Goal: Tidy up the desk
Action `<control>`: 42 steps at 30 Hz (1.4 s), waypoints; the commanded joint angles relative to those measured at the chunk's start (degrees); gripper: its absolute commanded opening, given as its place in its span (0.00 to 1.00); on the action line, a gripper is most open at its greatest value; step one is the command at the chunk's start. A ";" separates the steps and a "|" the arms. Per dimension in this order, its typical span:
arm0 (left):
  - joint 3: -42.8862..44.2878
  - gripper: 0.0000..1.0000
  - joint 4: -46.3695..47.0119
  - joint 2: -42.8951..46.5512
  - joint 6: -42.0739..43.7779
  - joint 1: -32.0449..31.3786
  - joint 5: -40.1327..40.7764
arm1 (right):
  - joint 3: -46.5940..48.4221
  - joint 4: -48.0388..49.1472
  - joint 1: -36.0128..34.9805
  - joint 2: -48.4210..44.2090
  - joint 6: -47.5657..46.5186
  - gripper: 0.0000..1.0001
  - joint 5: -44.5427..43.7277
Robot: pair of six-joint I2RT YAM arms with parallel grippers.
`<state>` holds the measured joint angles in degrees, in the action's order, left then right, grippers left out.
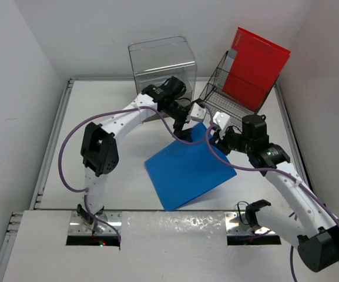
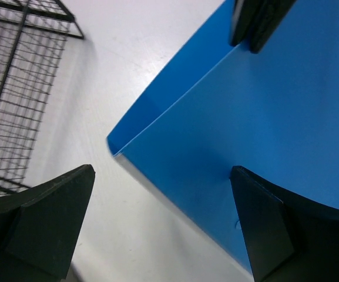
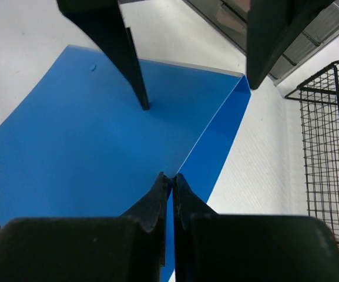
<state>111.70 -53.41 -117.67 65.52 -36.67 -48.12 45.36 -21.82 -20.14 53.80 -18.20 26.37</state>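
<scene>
The desk (image 1: 128,191) is seen as a broad, flat white tabletop framed by thin silvery rails on its left and right sides, and it fills the whole working area between the white wall panels. A blue folder (image 1: 184,170) is held up near its middle, turned at an angle, while a wire basket (image 1: 225,94) holding an upright red folder (image 1: 256,67) is set at the far right and a clear box (image 1: 162,59) at the far middle. Both arms are bent inward over the folder's far corner. The left gripper (image 2: 161,171) is held above that corner with its jaws spread wide (one finger over the blue cover, the other over bare desk). The right gripper (image 3: 170,176) is reached in from the right with its jaws pressed together on the edge of the folder's cover, which is lifted slightly off the sheet beneath. From above, the folder's far corner shows between the two grippers. Whether the left fingers touch the cover cannot be told. The basket is cut off at the edge of both wrist views.
</scene>
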 commanded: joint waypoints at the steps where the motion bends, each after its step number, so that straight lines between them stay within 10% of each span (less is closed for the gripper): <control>1: 1.77 1.00 -4.93 -1.95 1.97 0.19 -4.52 | -0.36 3.72 -1.66 0.78 -0.26 0.00 2.90; 5: 3.96 0.69 -11.61 -5.37 6.36 -0.07 -7.68 | -0.36 3.72 -2.01 2.45 -0.26 0.00 3.07; 6: 4.49 0.30 -13.46 -5.99 7.77 -0.16 -8.13 | -0.45 3.72 -2.18 2.54 -0.26 0.00 3.16; 8: 5.28 0.00 -17.25 -6.61 9.54 -0.16 -9.09 | -0.89 3.89 -2.10 2.45 -0.26 0.00 2.99; 13: 1.69 0.00 -15.96 -3.02 7.71 0.28 -9.71 | -0.54 3.63 -2.10 2.10 0.70 0.01 0.37; 15: -1.38 0.00 -13.49 0.67 6.91 0.37 -9.71 | 0.25 3.11 -2.10 1.05 3.07 0.26 -3.41; 16: -2.53 0.00 -12.78 3.29 6.82 0.45 -9.89 | 0.95 2.93 -2.01 0.69 3.69 0.61 -7.78; 18: -5.07 0.00 -8.06 5.94 2.55 0.37 -9.54 | 1.57 2.58 -1.83 -0.27 5.36 0.99 -10.28; 27: -0.35 0.00 6.91 14.65 -25.94 0.37 4.67 | 12.02 -3.05 9.56 1.40 13.01 0.99 1.27; 33: 1.32 0.00 3.75 18.17 -23.41 0.37 5.67 | 17.02 -6.55 10.65 1.83 6.16 0.99 14.49; 42: 8.44 0.00 7.35 20.63 -33.69 0.37 15.94 | 18.71 -6.30 15.56 1.40 14.85 0.99 7.82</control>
<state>115.42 -51.51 -100.60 36.49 -36.47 -36.97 61.95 -28.08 -6.46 55.44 -6.72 34.44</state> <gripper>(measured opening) 0.010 0.992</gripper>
